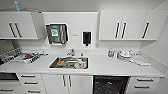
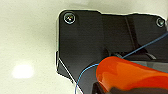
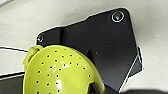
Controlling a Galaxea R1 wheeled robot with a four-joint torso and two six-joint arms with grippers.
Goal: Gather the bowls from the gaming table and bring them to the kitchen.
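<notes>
Filling the left wrist view close against the left gripper, the orange-red bowl [image 2: 130, 73] appears held; the yellow-green bowl [image 3: 58, 71] (dotted with holes) sits likewise at the right gripper, though finger positions cannot be told. Ahead lie the kitchen counter [image 1: 112, 66] and sink [image 1: 69, 62].

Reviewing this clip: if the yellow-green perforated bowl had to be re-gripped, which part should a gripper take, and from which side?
Probably the rim, one finger inside and one outside, coming from the open side. The yellow-green bowl shows the right wrist camera a smooth, rounded, hole-dotted dome that would likely slip. The small tab handle at its edge is another option.
</notes>
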